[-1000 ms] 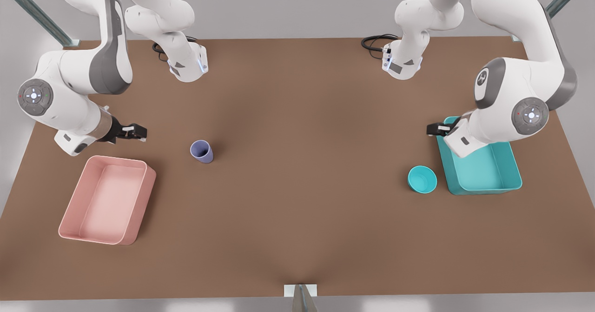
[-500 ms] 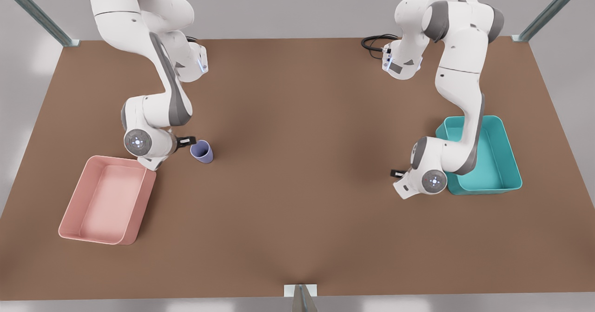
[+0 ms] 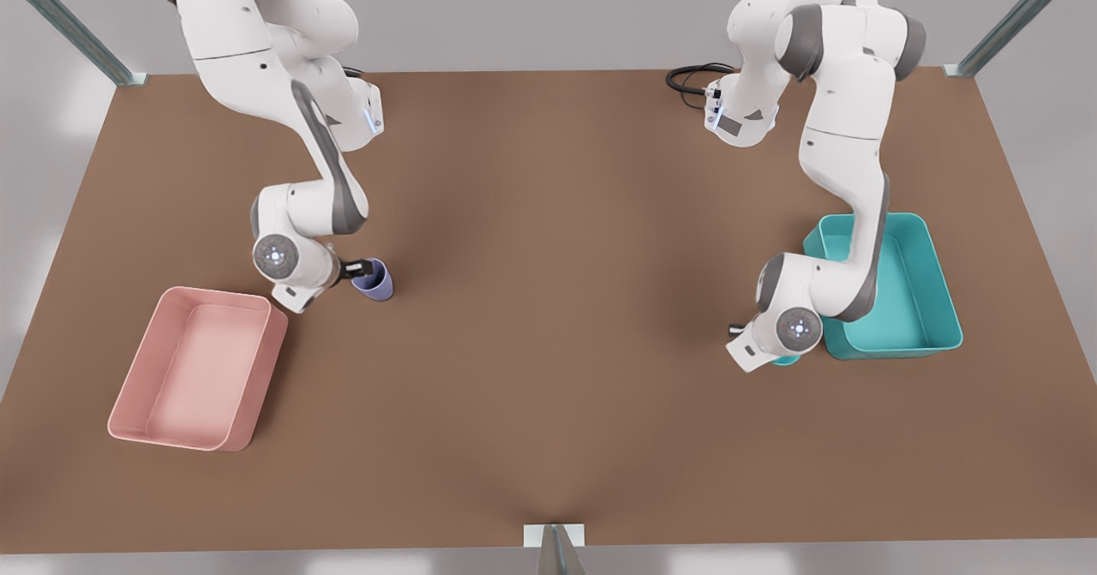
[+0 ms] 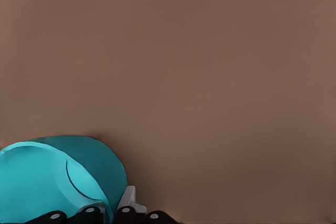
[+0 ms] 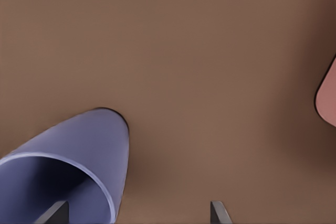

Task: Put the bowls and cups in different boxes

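**A:** Start big. The table (image 3: 548, 344) has the pink box (image 3: 218, 294) at the front view's left and the teal box (image 3: 913, 301) at its right, both without contents. What could go wrong?

**B:** The bowl (image 4: 47, 182) sits on the table just beside the teal box. The left gripper (image 4: 105, 214) is down at its rim. A shallow rim grip might slip, I'd judge, or the bowl could bump the box wall on the lift.

**A:** Is that gripper open or closed?

**B:** Can't tell, since it's cut off at the frame edge. In the front view the arm covers nearly all the bowl.

**A:** And the cup (image 3: 375, 282)?

**B:** It stands near the pink box. The right gripper (image 5: 137, 211) is spread wide, one fingertip (image 5: 58, 211) seemingly over the cup's mouth and the other outside. Closing off-centre could tip it

**A:** Contact there?

**B:** Too hard to make out
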You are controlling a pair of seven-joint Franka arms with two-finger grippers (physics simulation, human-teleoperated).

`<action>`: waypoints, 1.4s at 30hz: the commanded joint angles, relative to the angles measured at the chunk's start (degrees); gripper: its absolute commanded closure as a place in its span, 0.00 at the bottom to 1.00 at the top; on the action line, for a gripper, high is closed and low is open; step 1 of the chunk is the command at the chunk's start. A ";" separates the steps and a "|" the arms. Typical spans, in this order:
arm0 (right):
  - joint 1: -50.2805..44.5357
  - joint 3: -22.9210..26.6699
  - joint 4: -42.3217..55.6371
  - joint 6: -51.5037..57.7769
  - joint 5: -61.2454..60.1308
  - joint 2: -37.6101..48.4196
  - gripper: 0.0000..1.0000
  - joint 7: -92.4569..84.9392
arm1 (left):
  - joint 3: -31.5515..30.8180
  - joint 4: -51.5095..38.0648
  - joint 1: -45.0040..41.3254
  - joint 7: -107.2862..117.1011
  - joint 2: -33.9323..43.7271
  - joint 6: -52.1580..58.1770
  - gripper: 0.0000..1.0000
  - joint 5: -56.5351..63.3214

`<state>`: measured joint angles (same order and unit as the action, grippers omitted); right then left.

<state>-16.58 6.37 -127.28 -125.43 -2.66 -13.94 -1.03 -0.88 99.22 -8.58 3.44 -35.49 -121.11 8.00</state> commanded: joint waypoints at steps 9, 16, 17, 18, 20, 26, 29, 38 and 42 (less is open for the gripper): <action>-0.56 -0.21 -0.25 -5.09 -1.20 -3.20 0.01 0.24 | 10.90 -2.02 5.85 7.28 15.62 23.99 0.79 -0.62; -1.53 -0.30 0.36 -5.09 -1.12 -4.87 0.69 -0.12 | 14.51 10.91 9.20 6.40 13.78 7.73 0.79 -0.61; -1.53 -0.30 0.72 -4.65 -1.12 -4.78 0.79 -0.12 | 14.51 11.96 9.20 6.40 13.08 5.88 0.79 -0.53; -2.06 -0.30 0.98 -4.39 -1.12 -4.69 0.79 -0.03 | 14.51 13.02 9.28 6.40 12.55 4.74 0.79 -0.61; -2.06 -0.74 1.86 -3.86 -1.12 -4.69 0.79 0.06 | 14.51 13.28 10.07 6.40 10.88 3.33 0.79 -0.62; 0.66 -0.48 13.88 6.59 -1.38 -0.74 0.79 -4.32 | 14.51 13.28 11.39 6.40 7.01 1.40 0.51 -0.70; 5.85 -0.48 22.69 7.83 -1.38 -1.53 0.79 -13.91 | 14.42 13.02 11.39 6.23 8.15 2.89 0.00 -0.70; 23.43 -0.30 35.61 12.49 -0.68 -12.51 0.79 -31.14 | -2.11 -19.85 7.61 -2.12 24.76 47.28 0.00 -10.20; 24.66 -0.21 36.22 12.66 -0.85 -16.47 0.79 -31.05 | -2.72 -19.85 7.61 -2.12 23.53 46.84 0.00 -10.02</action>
<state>8.05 6.16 -91.16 -114.28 -3.75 -29.79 -17.50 -3.67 79.50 -0.83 5.47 -12.04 -80.67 -1.60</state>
